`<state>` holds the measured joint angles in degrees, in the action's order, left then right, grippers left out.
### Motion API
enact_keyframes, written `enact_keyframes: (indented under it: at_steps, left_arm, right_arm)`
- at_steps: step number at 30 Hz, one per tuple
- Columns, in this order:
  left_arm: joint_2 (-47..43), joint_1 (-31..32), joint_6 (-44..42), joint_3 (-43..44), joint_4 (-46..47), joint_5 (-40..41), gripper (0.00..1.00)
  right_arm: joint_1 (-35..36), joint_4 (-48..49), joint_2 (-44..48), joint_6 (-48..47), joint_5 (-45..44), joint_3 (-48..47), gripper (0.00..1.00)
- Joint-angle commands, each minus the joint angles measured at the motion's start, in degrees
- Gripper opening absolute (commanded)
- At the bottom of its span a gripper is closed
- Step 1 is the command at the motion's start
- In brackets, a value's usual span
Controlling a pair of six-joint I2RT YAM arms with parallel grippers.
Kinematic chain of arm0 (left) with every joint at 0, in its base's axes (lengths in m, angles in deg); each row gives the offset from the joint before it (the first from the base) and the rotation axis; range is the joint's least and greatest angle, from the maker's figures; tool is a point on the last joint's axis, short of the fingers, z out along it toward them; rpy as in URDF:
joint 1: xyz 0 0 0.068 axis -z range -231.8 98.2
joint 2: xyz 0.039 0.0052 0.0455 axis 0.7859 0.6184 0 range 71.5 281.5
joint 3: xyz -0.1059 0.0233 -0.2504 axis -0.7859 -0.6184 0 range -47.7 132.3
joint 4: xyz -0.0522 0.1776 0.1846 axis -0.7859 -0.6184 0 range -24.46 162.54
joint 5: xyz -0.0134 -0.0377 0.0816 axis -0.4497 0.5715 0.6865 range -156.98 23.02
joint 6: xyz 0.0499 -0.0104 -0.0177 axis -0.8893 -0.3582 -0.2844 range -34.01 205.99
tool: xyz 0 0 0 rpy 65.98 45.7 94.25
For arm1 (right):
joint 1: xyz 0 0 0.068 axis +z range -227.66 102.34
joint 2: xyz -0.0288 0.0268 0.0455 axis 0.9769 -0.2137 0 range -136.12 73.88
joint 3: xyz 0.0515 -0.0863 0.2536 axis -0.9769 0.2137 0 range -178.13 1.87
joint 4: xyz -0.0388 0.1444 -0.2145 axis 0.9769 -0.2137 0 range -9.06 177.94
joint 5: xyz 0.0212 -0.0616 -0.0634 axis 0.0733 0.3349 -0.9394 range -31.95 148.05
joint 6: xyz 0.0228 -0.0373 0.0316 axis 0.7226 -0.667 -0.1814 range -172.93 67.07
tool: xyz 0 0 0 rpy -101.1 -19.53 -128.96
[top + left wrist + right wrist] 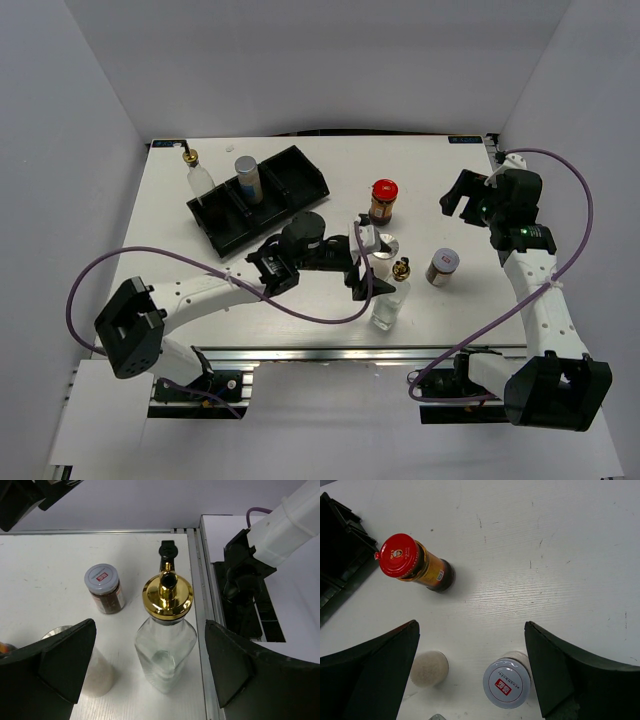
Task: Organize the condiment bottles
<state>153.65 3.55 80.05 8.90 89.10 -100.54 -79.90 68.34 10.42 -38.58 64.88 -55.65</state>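
Observation:
A clear glass bottle with a gold spout (392,302) stands near the table's front edge. In the left wrist view this bottle (166,645) stands between my open left gripper's (150,640) fingers, untouched. A white shaker (385,246) stands beside it, partly behind the left finger (95,675). The silver-lidded brown jar (442,267) and the red-lidded jar (383,200) stand nearby. The second glass bottle (197,175) stands in the black tray (300,175), which holds the second shaker (247,178). My right gripper (462,195) is open and empty above the table; its view shows the red-lidded jar (405,560), the shaker (429,668) and the brown jar (507,682).
The metal rail of the table's front edge (200,605) runs close beside the glass bottle. The right arm's base (240,575) stands just past it. A corner of the tray (340,555) shows in the right wrist view. White walls enclose the table.

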Motion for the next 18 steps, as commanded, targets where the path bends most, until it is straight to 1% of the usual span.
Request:
enact_keyframes:
  at_steps: [1,6,10,13,15,17,18]
  left_arm:
    - [1.0,1.0,0.4,2.5,0.4,-2.6,0.98]
    - [4.2,2.6,0.1,4.7,1.2,-0.5,0.98]
    - [6.5,3.6,0.5,7.1,1.6,-0.8,0.98]
    - [7.8,3.9,0.9,8.1,1.2,-0.6,0.86]
    - [8.1,4.0,1.4,8.2,0.7,0.1,0.59]
    - [8.0,4.0,1.4,8.4,-0.8,1.1,0.27]
    - [7.8,4.0,1.2,8.3,-1.4,1.4,0.21]
  right_arm:
    - [-0.1,1.7,1.4,-0.6,0.5,0.2,0.9]
    - [-0.1,1.7,1.2,-0.6,0.8,0.2,0.89]
    - [-0.1,1.8,1.4,-0.6,0.6,0.2,0.89]
    - [-0.1,1.8,1.8,-0.7,0.2,0.1,0.89]
    - [-0.1,1.9,2.2,-0.7,-0.5,0.2,0.9]
    - [-0.1,2.2,2.5,-0.7,-1.1,0.6,0.89]
    - [-0.1,2.2,2.6,-0.7,-1.2,0.6,0.89]
